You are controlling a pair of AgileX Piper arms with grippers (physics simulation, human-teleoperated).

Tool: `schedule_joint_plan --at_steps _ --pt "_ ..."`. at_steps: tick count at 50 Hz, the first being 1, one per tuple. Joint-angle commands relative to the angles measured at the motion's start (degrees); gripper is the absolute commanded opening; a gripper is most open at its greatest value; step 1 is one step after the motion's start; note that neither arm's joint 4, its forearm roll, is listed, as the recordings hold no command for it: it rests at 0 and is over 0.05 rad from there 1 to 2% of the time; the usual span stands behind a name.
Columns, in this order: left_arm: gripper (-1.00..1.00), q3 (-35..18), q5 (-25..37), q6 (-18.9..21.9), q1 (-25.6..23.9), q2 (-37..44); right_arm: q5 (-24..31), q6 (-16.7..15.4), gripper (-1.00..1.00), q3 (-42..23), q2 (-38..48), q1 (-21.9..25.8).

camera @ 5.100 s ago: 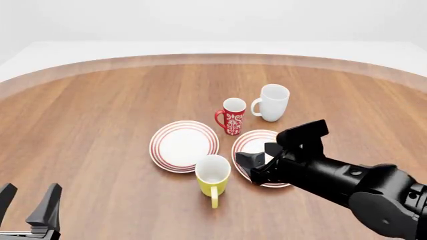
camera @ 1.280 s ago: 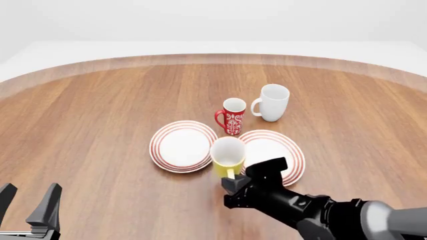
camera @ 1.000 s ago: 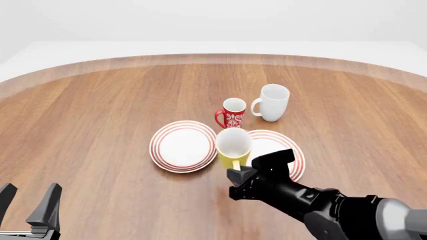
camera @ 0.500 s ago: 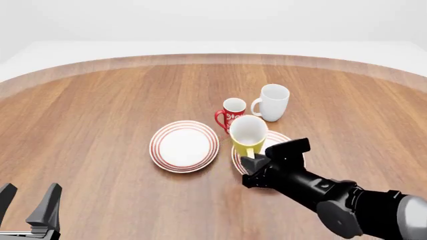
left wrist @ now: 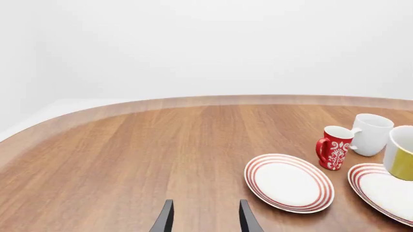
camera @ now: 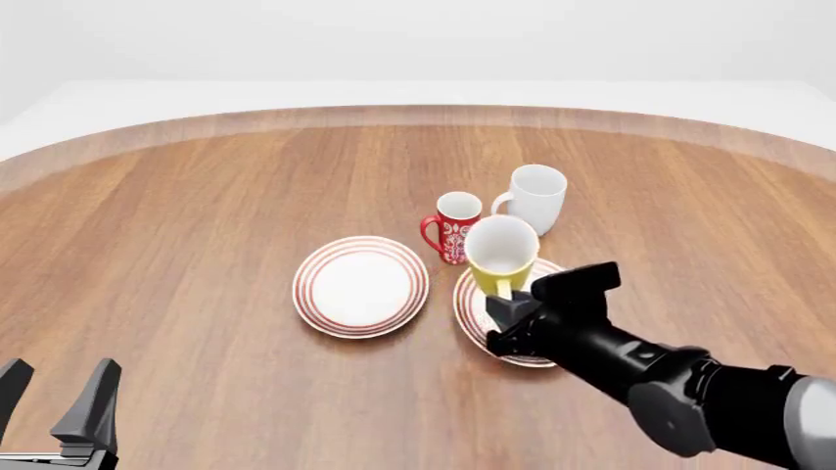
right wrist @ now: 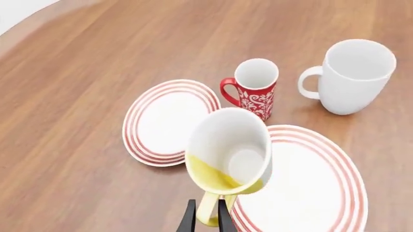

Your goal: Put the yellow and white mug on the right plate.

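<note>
The yellow and white mug (camera: 502, 257) hangs tilted just above the near-left part of the right plate (camera: 467, 311), clear of its surface. My right gripper (camera: 504, 300) is shut on the mug's yellow handle (right wrist: 208, 210). In the right wrist view the mug (right wrist: 229, 152) shows its white inside, with the red-ringed right plate (right wrist: 310, 179) under and beside it. The left wrist view catches the mug (left wrist: 401, 153) over the plate (left wrist: 380, 188) at the picture's edge. My left gripper (camera: 53, 401) stands open and empty at the near left, far from the mug.
The look-alike left plate (camera: 359, 285) lies just left of the right plate. A red white-patterned mug (camera: 453, 227) and an all-white mug (camera: 534, 199) stand directly behind the right plate, close to the held mug. The wooden table's curved far edge (camera: 418, 116) runs across the back.
My right gripper has lifted the yellow mug by its handle from the table in front of the plates and carried it right and away, over the right plate. The left arm stayed still.
</note>
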Motion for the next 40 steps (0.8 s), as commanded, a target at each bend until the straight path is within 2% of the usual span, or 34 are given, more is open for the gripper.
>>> schedule_joint_plan --at_steps 1,16,18,19,27,32,40 --pt "1.0 0.0 0.0 0.0 0.0 0.0 -2.75 -0.95 -1.0 0.5 0.85 -2.86" --pt "1.0 0.0 0.0 0.0 0.0 0.0 -7.81 0.1 -1.0 1.34 5.62 -5.46" --pt "1.0 0.0 0.0 0.0 0.0 0.0 -9.1 2.3 -1.0 1.91 6.33 -5.77" --pt "1.0 0.0 0.0 0.0 0.0 0.0 -9.75 1.4 -1.0 2.08 6.64 -6.22" --pt "1.0 0.0 0.0 0.0 0.0 0.0 -9.81 1.46 -1.0 1.88 6.91 -6.91" --pt "1.0 0.0 0.0 0.0 0.0 0.0 -13.19 1.51 -1.0 2.75 9.78 -7.71" --pt "1.0 0.0 0.0 0.0 0.0 0.0 -14.34 1.45 -1.0 1.92 11.77 -8.39"
